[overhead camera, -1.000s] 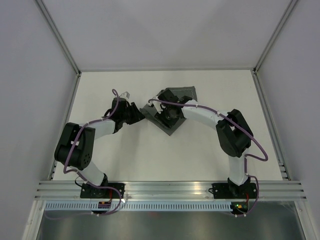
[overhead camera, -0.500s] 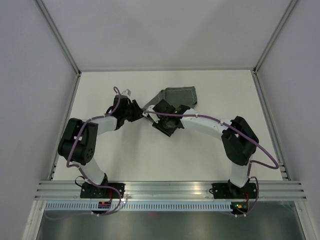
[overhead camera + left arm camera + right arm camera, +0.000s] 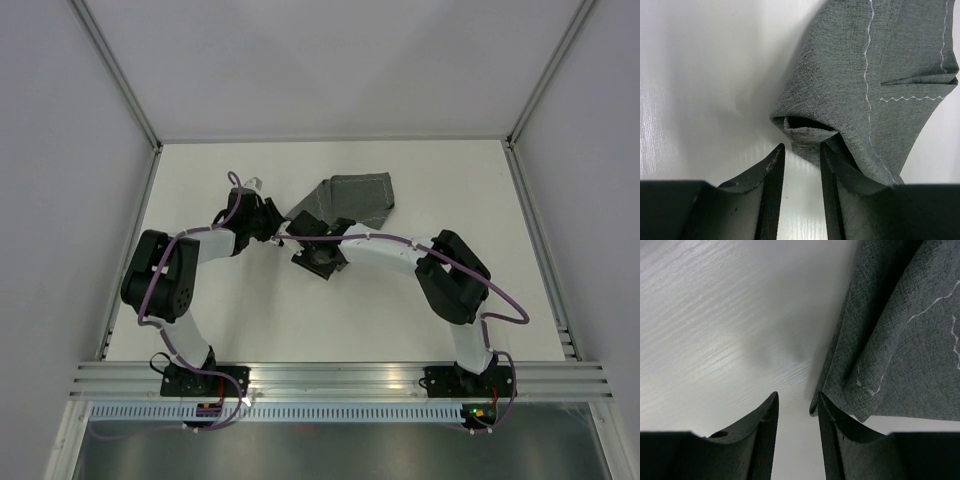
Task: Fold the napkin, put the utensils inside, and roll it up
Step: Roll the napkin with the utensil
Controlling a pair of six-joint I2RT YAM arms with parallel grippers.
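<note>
Lying loosely folded at the upper centre of the worktop in the overhead view, the napkin pokes one folded tip between the left tool's narrowly parted fingers; whether they pinch it is unclear. The right tool stands released, with the cloth edge just beside its finger on the frame's right.

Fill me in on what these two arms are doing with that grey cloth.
Both arms are working at a dark grey napkin that lies folded and bunched on the white table. The left gripper sits right at a tube-like folded end of it, jaws a little apart with nothing between them. The right gripper is beside another edge, also open and gripping nothing. The napkin is not a neat roll yet.
</note>
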